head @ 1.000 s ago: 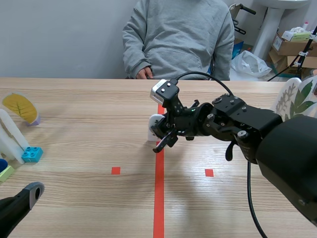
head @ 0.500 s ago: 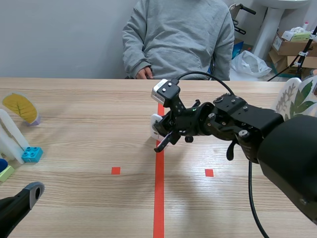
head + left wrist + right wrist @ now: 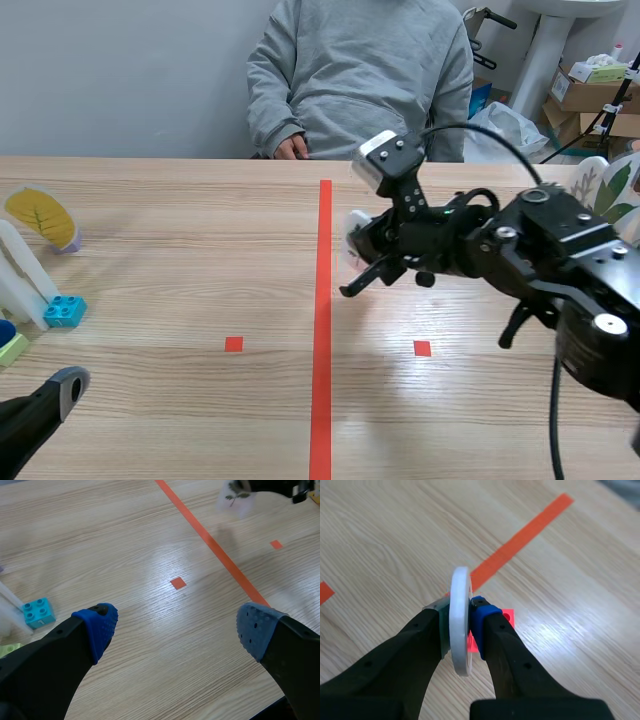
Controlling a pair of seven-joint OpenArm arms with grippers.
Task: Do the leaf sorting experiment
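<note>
At the far left of the scene, a yellow leaf disc (image 3: 40, 216) stood on the table (image 3: 180, 250), with a white stand (image 3: 20, 272) and a blue brick (image 3: 64, 311) just below it in the frame. By the look of it, that side already held at least one sorted piece. In the lower left corner the left gripper (image 3: 176, 626) hung low over bare wood, its blue-padded fingers spread wide with nothing between them. The orange tape line (image 3: 322, 330) ran up the middle of the frame, and a person (image 3: 360, 80) sat beyond the table at the top centre. Just right of the line, the right gripper (image 3: 461, 619) was clamped on a white leaf disc (image 3: 460, 587). It held the disc on edge and clear of the table, one pad pressed to each face. At the right edge, partly cut off, stood more leaf-printed discs (image 3: 603, 195) with green leaves. The sorting seemed to be midway. One disc was in the air and not yet placed, and it remained to be set down with its proper group.
</note>
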